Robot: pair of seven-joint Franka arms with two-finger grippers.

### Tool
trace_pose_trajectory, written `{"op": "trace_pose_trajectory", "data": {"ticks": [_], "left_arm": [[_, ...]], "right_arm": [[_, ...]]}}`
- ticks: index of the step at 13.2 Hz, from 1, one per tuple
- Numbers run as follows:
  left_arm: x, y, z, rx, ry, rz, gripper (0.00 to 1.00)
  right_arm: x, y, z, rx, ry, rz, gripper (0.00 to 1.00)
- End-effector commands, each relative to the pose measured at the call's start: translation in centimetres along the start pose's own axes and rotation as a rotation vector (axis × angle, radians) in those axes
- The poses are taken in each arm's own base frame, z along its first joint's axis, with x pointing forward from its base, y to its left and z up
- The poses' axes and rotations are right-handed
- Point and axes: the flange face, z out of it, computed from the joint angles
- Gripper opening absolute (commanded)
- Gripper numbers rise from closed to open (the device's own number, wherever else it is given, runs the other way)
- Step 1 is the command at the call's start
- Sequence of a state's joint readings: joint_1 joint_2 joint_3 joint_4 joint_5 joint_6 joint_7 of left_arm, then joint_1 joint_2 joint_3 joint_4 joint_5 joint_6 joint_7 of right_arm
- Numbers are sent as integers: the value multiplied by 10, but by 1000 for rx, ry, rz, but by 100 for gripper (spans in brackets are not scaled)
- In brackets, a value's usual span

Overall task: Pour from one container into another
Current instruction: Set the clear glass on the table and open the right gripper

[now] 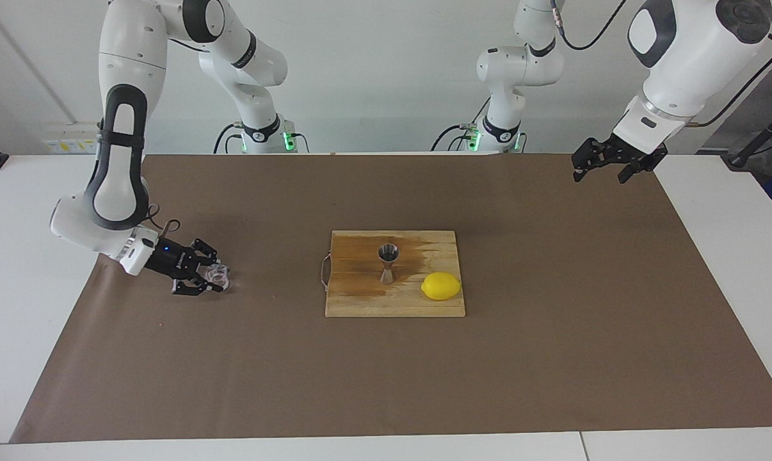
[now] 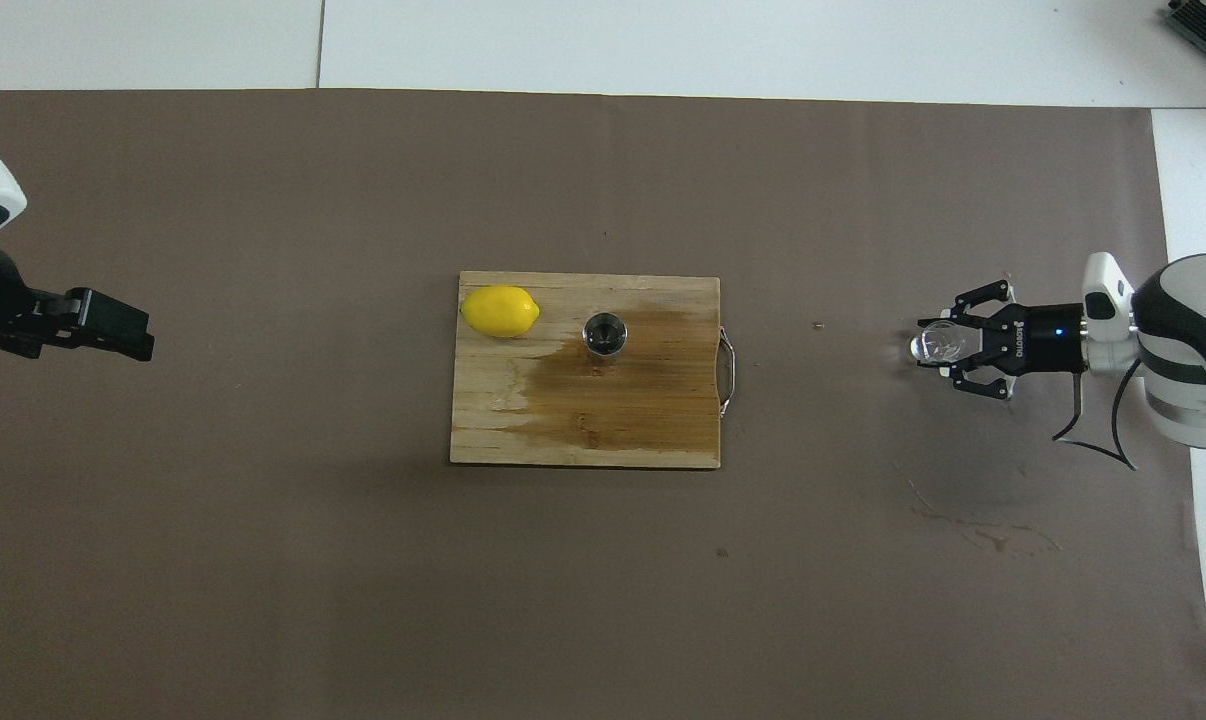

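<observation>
The tiny clear glass cup (image 1: 217, 274) (image 2: 936, 343) sits between the fingers of my right gripper (image 1: 214, 278) (image 2: 931, 345), which is shut on it low over the brown mat at the right arm's end. I cannot tell whether the cup touches the mat. The steel hourglass jigger (image 1: 387, 262) (image 2: 605, 333) stands upright on the wooden cutting board (image 1: 360, 302) (image 2: 583, 430) at the table's middle. My left gripper (image 1: 601, 173) (image 2: 123, 335) hangs open and empty in the air over the mat's edge at the left arm's end, waiting.
A yellow lemon (image 1: 441, 286) (image 2: 501, 310) lies on the board's corner toward the left arm's end. The board carries a dark wet patch (image 2: 623, 390) and a wire handle (image 2: 728, 372). Faint stains (image 2: 983, 530) mark the mat near the right arm.
</observation>
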State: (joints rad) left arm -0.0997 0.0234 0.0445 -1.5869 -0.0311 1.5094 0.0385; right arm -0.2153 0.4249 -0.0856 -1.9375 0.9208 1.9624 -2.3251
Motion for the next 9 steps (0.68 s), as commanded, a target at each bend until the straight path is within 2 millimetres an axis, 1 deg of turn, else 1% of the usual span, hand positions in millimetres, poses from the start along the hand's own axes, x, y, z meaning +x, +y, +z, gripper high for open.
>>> {"op": "trace_pose_trajectory", "data": {"ticks": [1,2,3,5,6,7,8,9], "left_arm": [[-9,-1,-1,19,11,2,100],[-9,-1,-1,20,11,3,100],[-9,-1,-1,19,11,3,100],[-8,-2,-2,20,20,4,100],[-8,-2,-2,20,20,0,100],[-8,0,-2,20,19,3,100],[-9,-1,-3,20,22,8,100],[-8,-1,-4,20,28,10,100]], "right_arm": [[-3,-3,3,-18,25,-8,39],[-2,-3,3,-16,27,-7,62],[-2,-3,3,-15,28,-7,100],[2,-2,0,-19,30,-5,100],[11,-1,-5,-22,34,-1,100],[25,0,-14,-26,41,28,100],[47,2,-29,-44,40,62,100],[73,3,-42,-60,35,97,100]]}}
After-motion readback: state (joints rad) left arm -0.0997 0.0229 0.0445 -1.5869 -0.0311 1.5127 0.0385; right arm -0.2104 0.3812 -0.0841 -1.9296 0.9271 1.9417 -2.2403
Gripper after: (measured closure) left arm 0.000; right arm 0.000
